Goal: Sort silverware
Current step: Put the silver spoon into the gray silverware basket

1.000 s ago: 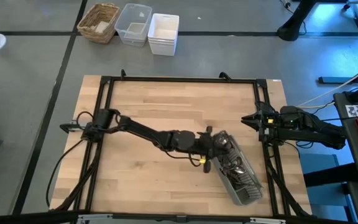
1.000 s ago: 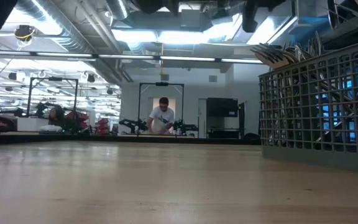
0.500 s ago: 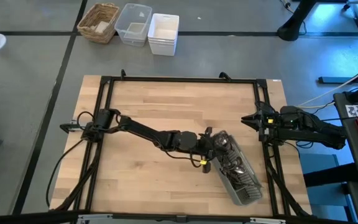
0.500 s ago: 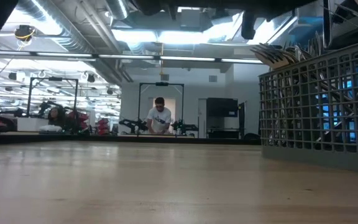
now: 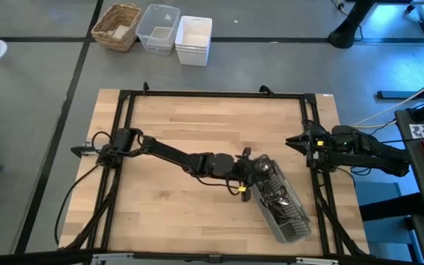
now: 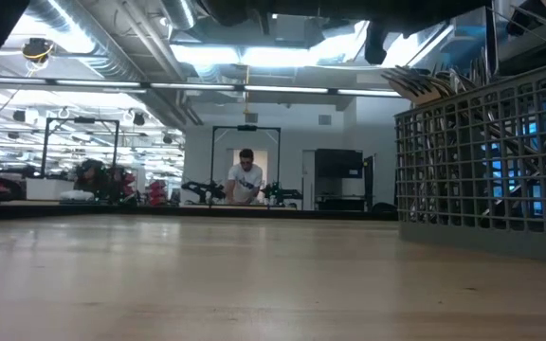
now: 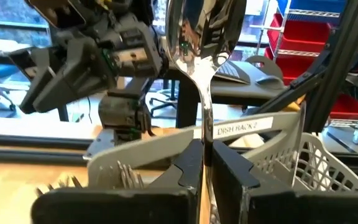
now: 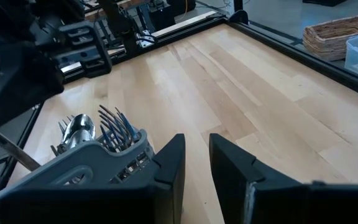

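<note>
A grey slatted caddy [image 5: 282,206] stands on the wooden table near its right front, with silverware sticking out of its top [image 6: 434,80]. My left gripper [image 5: 255,171] reaches level to the caddy's far end and is shut on a shiny spoon [image 7: 204,37], above the caddy's rim [image 7: 166,146]. Forks [image 8: 114,134] and another spoon bowl [image 8: 79,130] stand in the caddy. My right gripper [image 8: 194,168] waits open at the table's right edge [image 5: 308,143], with nothing between its fingers. My left gripper pinches the spoon's thin handle [image 7: 206,127] between its two fingers, a little below the bowl. The fingers come level from the table's left and lie across the handle. The spoon stands upright, bowl up; the fingers hide its lower end.
A wicker basket [image 5: 116,26], a clear bin [image 5: 158,28] and a white bin [image 5: 193,38] sit beyond the table's far edge. A black frame [image 5: 212,94] runs round the table. Bare wood [image 5: 190,125] lies left of and behind the caddy.
</note>
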`<state>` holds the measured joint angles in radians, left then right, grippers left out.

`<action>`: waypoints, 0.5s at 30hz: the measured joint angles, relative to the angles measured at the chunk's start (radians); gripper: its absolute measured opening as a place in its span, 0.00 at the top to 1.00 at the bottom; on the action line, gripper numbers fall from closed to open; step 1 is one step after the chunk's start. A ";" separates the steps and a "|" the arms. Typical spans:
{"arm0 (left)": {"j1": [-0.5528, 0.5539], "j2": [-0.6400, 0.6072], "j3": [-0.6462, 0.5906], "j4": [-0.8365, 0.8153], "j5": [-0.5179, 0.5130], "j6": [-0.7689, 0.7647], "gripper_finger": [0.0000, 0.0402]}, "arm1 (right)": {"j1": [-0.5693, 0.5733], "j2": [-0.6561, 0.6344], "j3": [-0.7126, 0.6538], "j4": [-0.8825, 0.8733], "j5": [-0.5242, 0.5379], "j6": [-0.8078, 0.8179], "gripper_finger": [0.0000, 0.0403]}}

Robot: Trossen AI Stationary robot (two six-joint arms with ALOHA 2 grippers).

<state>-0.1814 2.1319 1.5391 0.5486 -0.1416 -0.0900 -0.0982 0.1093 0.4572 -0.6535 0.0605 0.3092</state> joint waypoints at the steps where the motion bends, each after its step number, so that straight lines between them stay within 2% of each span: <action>1: 0.000 0.000 0.000 0.006 0.000 0.008 0.96 | 0.000 0.000 0.000 0.000 0.000 0.000 0.81; 10: -0.001 0.000 0.000 0.009 0.000 -0.030 0.94 | 0.000 0.000 0.000 0.000 0.000 0.000 0.81; 15: 0.002 0.000 0.000 -0.013 -0.002 -0.050 0.80 | 0.000 0.000 0.000 0.000 0.000 0.000 0.81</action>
<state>-0.1789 2.1319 1.5391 0.5352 -0.1438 -0.1403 -0.0984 0.1093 0.4572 -0.6534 0.0608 0.3091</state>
